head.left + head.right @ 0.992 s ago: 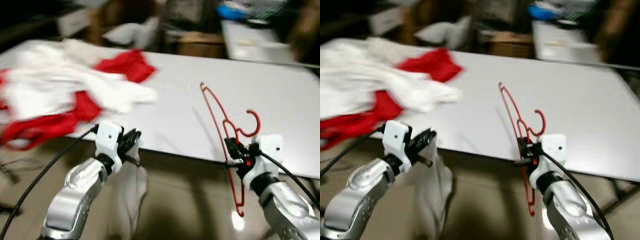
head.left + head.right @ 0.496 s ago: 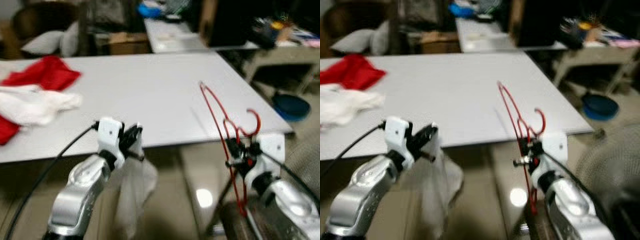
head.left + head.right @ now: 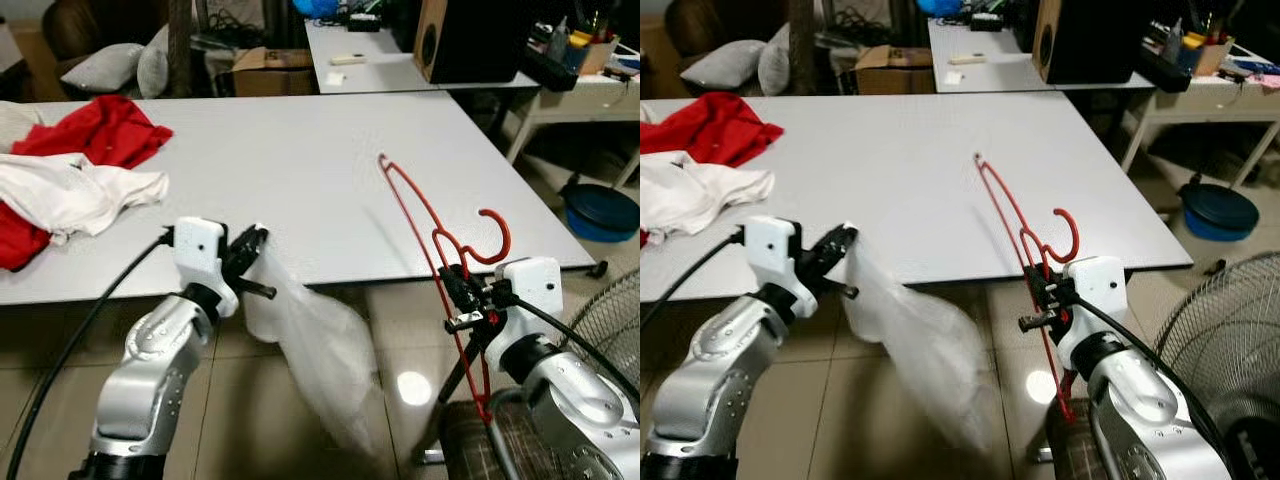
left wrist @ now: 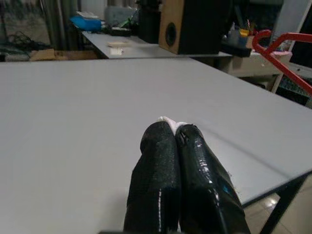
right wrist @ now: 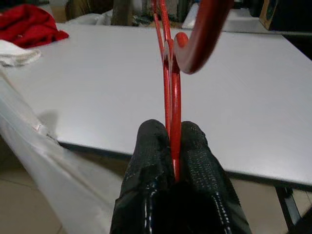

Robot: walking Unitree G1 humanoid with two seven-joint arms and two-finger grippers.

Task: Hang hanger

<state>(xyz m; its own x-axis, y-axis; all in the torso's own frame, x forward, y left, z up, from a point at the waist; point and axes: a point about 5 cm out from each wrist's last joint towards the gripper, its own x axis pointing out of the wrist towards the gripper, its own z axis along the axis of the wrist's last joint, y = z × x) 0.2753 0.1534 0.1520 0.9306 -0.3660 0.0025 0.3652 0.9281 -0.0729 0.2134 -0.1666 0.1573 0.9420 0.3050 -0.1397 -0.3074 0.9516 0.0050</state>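
Note:
A red wire hanger (image 3: 437, 250) stands upright in my right gripper (image 3: 458, 300), which is shut on its lower neck; its hook (image 5: 202, 34) curls above the fingers (image 5: 195, 146) in the right wrist view. My left gripper (image 3: 250, 255) is shut on a white garment (image 3: 315, 350) that hangs below the front edge of the white table (image 3: 290, 170). A bit of white cloth (image 4: 168, 122) peeks between the left fingertips (image 4: 158, 141).
Red and white clothes (image 3: 70, 170) lie heaped at the table's left end. A second table (image 3: 380, 60) with a speaker (image 3: 465, 40) stands behind. A fan (image 3: 1225, 350) and a blue basin (image 3: 600, 210) are on the floor to the right.
The camera has swung right, so the clothes pile slid left and the table's right end came into view. The white garment has swung out to the right. Both grips are unchanged.

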